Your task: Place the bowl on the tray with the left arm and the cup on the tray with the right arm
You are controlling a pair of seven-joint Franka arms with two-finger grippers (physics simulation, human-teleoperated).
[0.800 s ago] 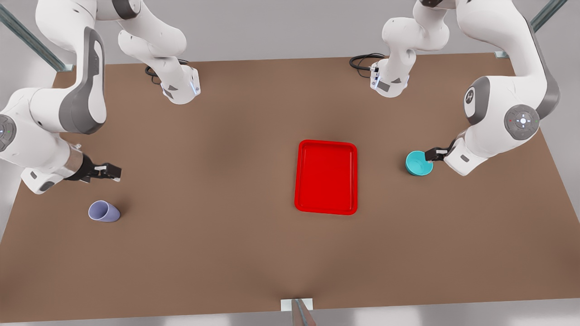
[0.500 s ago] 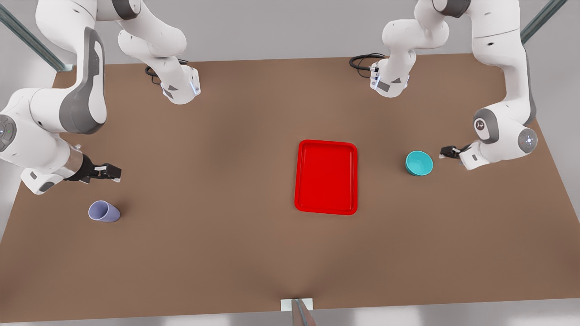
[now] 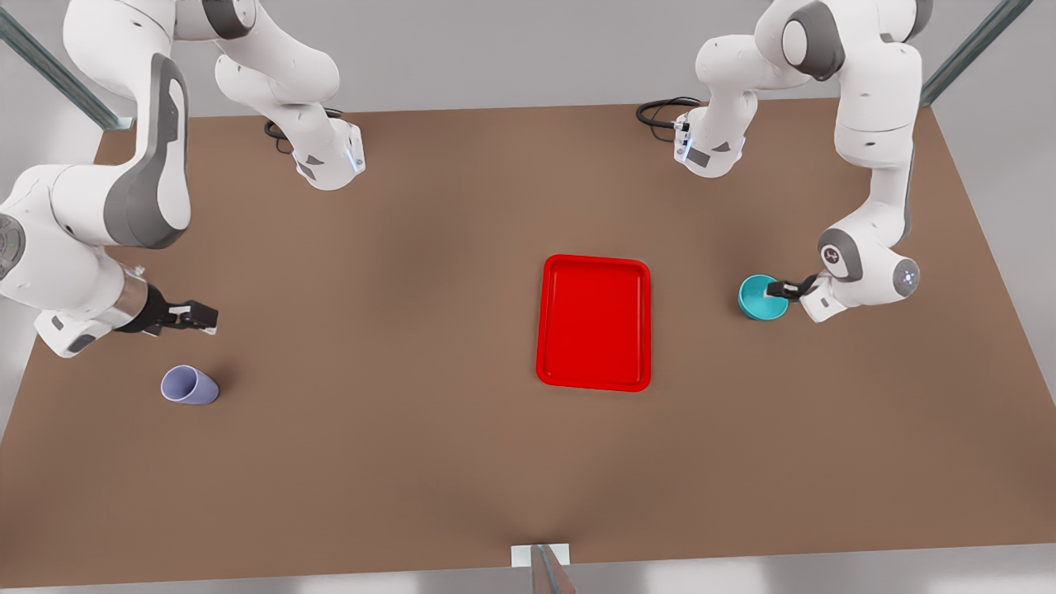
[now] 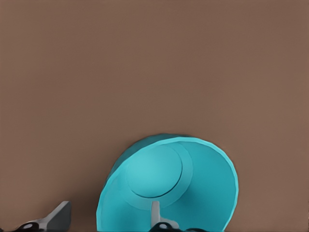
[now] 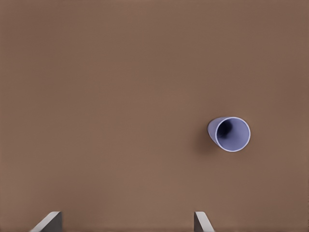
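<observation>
The teal bowl (image 3: 755, 302) stands on the table at the front view's right, beside the red tray (image 3: 594, 322). My left gripper (image 3: 780, 289) is at the bowl's rim, open. In the left wrist view one finger (image 4: 155, 213) is inside the bowl (image 4: 169, 179), the other finger (image 4: 57, 216) outside its wall. The lavender cup (image 3: 188, 385) stands at the front view's left. My right gripper (image 3: 198, 317) hovers above and behind the cup, open, with nothing between its fingers. The right wrist view has the cup (image 5: 230, 134) off to one side of the fingers (image 5: 48, 220).
The two arm bases (image 3: 330, 157) (image 3: 709, 148) stand at the table's far edge, with black cables beside them. Bare brown tabletop (image 3: 371, 346) lies between the cup and the tray. A small white bracket (image 3: 540, 554) sits at the near edge.
The left arm's upper links swung upright. Its gripper drew back from the bowl, then returned, and now straddles the rim. The right gripper barely shifted. Bowl, cup and tray stayed put.
</observation>
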